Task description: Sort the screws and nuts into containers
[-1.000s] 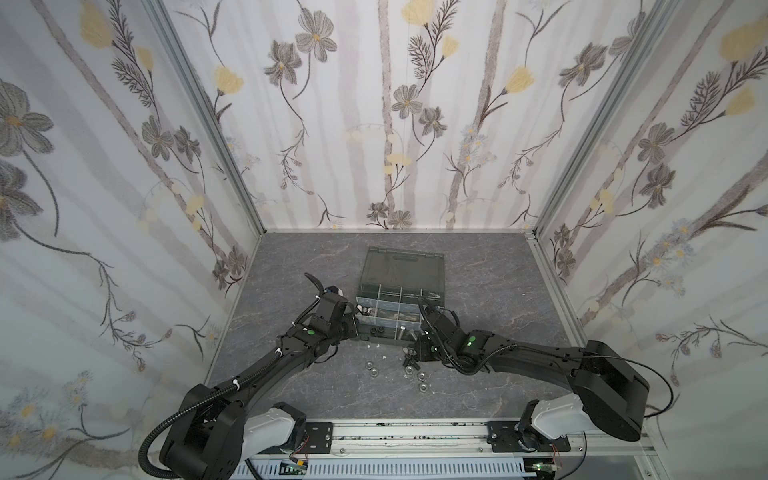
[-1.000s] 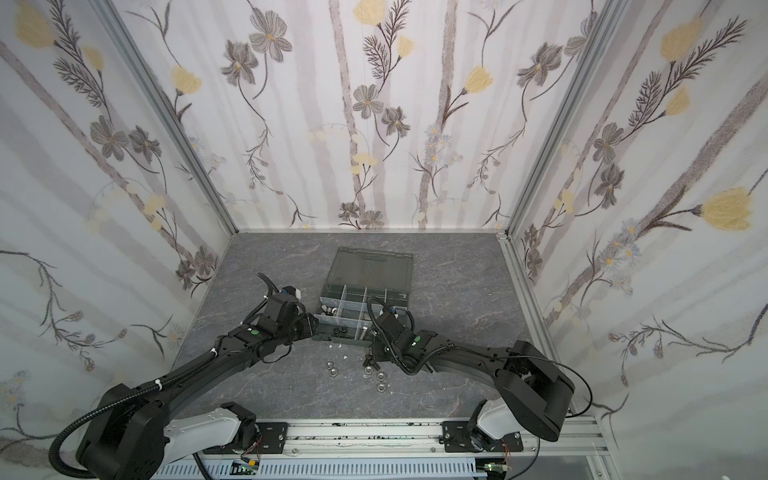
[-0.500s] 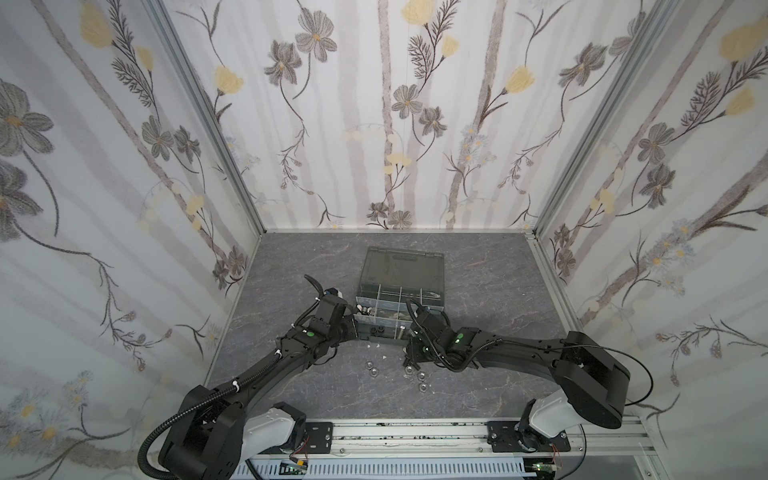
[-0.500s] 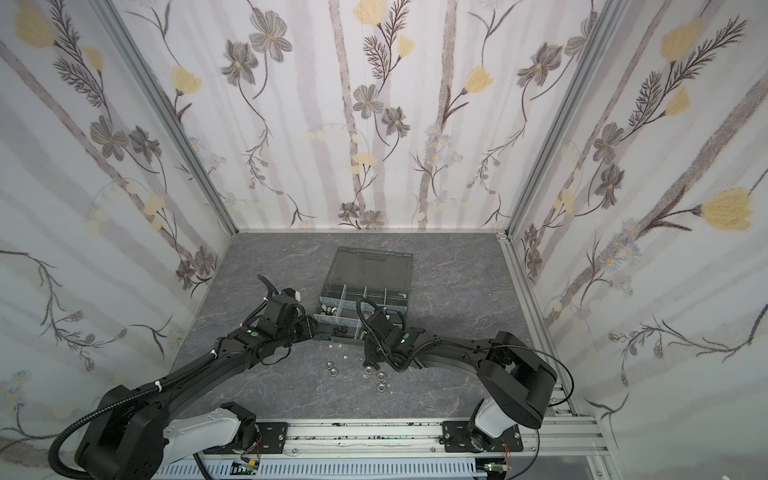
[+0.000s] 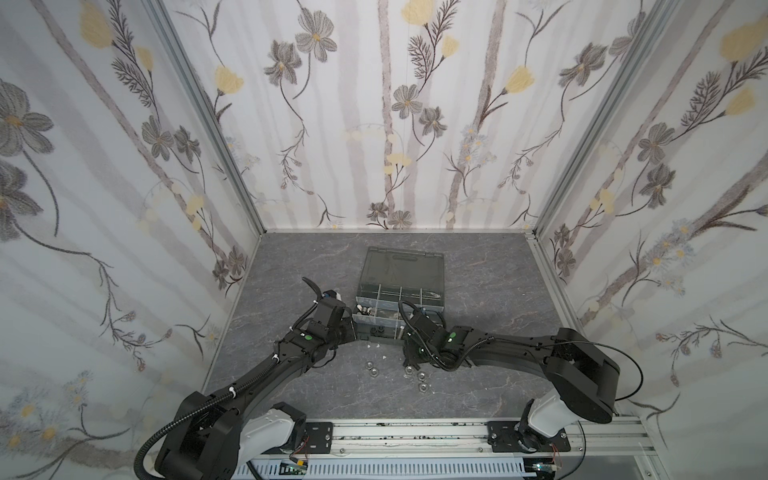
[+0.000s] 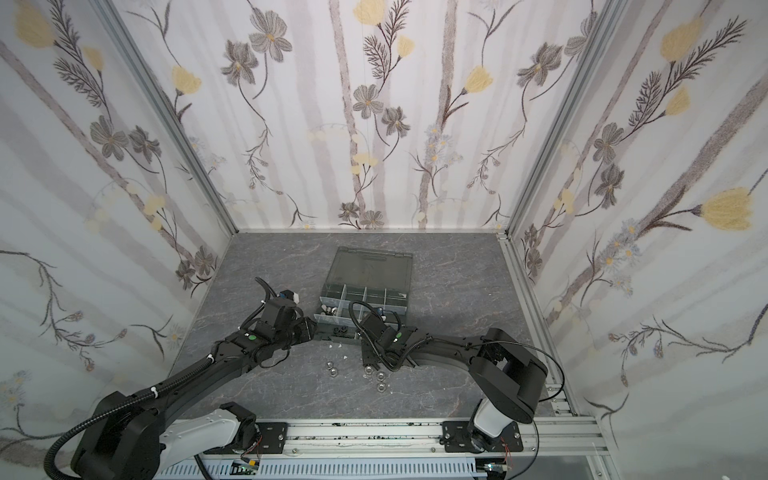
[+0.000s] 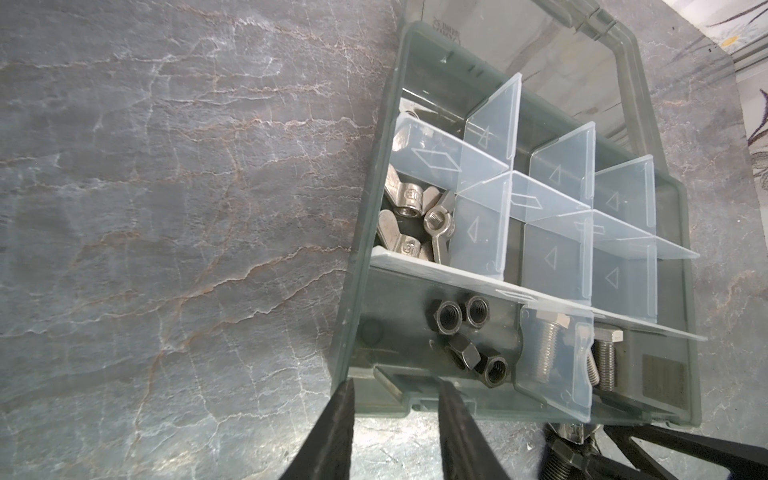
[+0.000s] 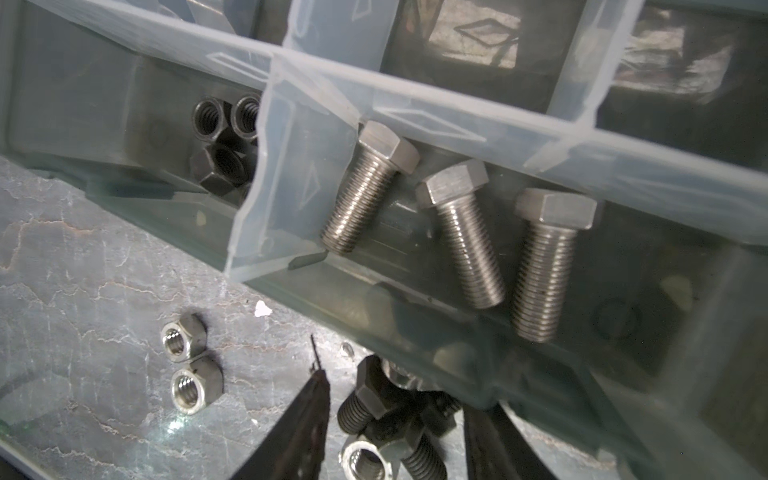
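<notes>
- left gripper [image 7: 395, 384]: fingers part-way apart, tips at the front-left corner of the organiser case [image 7: 365, 316]; latch tab sits between them; cannot tell if they clamp it
- right gripper [image 8: 395, 395]: fingers apart, low over the table [image 8: 83, 270], just beside the case's front wall; dark screws [image 8: 374, 411] and a silver nut [image 8: 365, 457] lie between them, no grip visible
- three silver screws [image 8: 461, 237] lie in a front compartment; black nuts [image 8: 220, 137] in the compartment next to it; wing nuts [image 7: 415, 216] one row behind those
- loose nuts [image 5: 421, 375] on the table in front of the case; lid open
</notes>
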Controlling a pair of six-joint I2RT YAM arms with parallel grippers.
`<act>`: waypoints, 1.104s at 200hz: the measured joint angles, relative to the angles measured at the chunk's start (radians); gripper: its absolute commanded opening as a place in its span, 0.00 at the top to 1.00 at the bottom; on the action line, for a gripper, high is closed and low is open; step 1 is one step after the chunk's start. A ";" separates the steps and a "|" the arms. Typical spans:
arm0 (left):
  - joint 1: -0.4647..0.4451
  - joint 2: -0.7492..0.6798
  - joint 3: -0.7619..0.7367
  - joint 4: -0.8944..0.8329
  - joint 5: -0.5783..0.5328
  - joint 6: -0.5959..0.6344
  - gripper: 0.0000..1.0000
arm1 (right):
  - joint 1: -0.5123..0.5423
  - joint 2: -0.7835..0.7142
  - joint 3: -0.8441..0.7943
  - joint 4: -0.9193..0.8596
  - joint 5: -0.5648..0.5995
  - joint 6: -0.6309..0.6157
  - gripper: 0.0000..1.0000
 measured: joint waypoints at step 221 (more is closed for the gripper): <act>0.000 -0.061 -0.040 0.000 0.004 -0.020 0.63 | 0.047 0.162 0.167 -0.033 0.008 -0.072 0.49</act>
